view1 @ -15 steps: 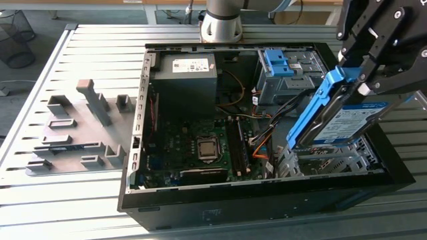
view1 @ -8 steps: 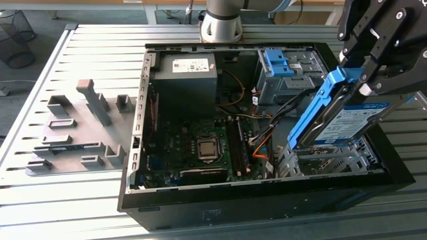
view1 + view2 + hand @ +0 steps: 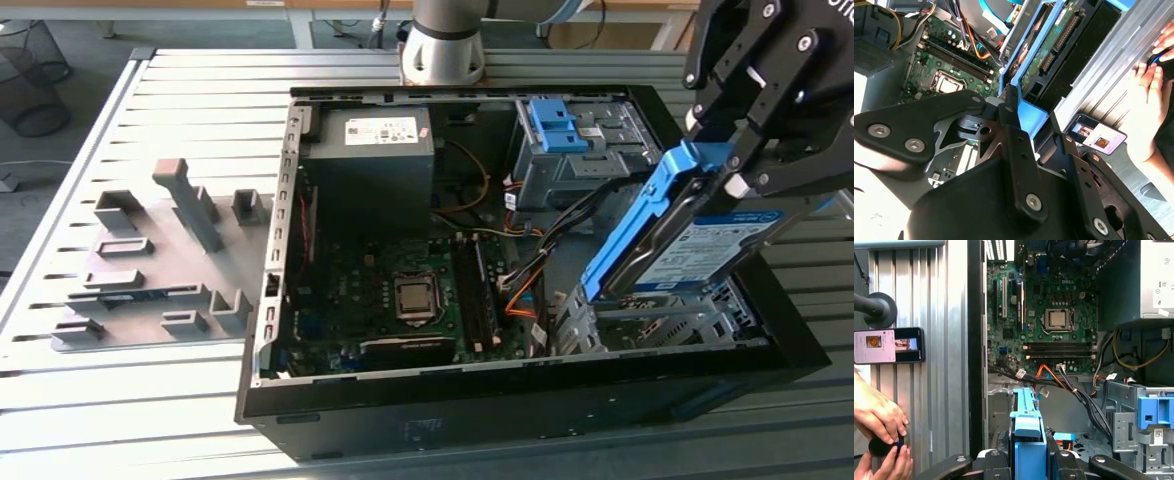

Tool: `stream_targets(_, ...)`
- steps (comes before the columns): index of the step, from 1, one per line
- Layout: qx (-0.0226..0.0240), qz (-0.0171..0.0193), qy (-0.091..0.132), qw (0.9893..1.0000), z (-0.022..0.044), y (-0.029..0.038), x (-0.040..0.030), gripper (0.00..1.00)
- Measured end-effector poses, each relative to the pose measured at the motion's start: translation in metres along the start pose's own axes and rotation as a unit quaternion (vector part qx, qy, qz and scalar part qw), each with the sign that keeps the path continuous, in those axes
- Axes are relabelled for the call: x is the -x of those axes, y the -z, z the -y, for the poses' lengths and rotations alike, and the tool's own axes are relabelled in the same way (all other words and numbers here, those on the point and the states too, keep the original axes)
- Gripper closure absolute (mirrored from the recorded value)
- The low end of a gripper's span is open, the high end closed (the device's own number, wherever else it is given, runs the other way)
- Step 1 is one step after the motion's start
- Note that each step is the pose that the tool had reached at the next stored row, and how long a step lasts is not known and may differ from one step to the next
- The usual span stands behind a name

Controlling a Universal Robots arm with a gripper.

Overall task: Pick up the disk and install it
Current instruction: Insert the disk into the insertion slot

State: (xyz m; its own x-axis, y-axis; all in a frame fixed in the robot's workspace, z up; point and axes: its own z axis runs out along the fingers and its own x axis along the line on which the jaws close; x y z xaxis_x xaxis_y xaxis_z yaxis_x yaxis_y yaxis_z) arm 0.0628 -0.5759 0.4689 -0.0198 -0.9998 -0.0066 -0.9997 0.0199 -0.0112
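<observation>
The disk, a silver drive with a white-and-blue label and blue side rails, stands tilted on edge at the exterior view's right. My black gripper is shut on its upper end. The disk's lower end sits at the top of the metal drive cage inside the open computer case; I cannot tell whether it touches the cage. In the second wrist view the gripper clamps the blue rail, with the disk's green circuit side beyond. In the first wrist view the disk's blue rail rises between the fingers of the gripper.
A grey power supply box and the motherboard fill the case, with loose cables near the cage. A bare blue bracket sits in the far bay. A person's hands and a phone lie beside the case. Grey fixtures stand on the slatted table.
</observation>
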Motion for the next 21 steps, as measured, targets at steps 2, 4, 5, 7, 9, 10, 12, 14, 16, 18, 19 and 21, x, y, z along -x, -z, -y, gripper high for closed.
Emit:
stream_targets(2, -0.0027, 0.0, 0.0, 1.0, 0.0, -0.0008, 0.0, 0.64)
stream_targets(4, -0.0064, 0.0002, 0.0, 1.0, 0.0, -0.002, -0.0001, 0.64)
stream_targets(5, -0.0087, 0.0002, 0.0, 1.0, 0.0, -0.0029, -0.0001, 0.64)
stream_targets(7, -0.0094, 0.0002, 0.0, 1.0, 0.0001, -0.0051, 0.0, 0.64)
stream_targets(9, -0.0095, 0.0001, -0.001, 1.0, 0.0004, -0.0065, 0.0008, 0.64)
stream_targets(10, -0.0095, 0.0001, -0.002, 1.0, 0.0008, -0.0072, 0.0012, 0.64)
stream_targets(12, -0.0095, 0.0001, -0.003, 1.0, 0.0016, -0.0082, 0.0021, 0.64)
stream_targets(14, -0.0095, 0.0002, -0.003, 1.0, 0.0026, -0.009, 0.0028, 0.64)
stream_targets(16, -0.0095, 0.0002, -0.003, 1.0, 0.003, -0.0097, 0.0037, 0.64)
stream_targets(18, -0.0095, 0.0002, -0.003, 1.0, 0.0035, -0.0107, 0.0043, 0.64)
stream_targets(19, -0.0095, 0.0002, -0.003, 1.0, 0.0038, -0.0113, 0.0046, 0.64)
stream_targets(21, -0.0095, 0.0001, -0.003, 1.0, 0.004, -0.0125, 0.005, 0.64)
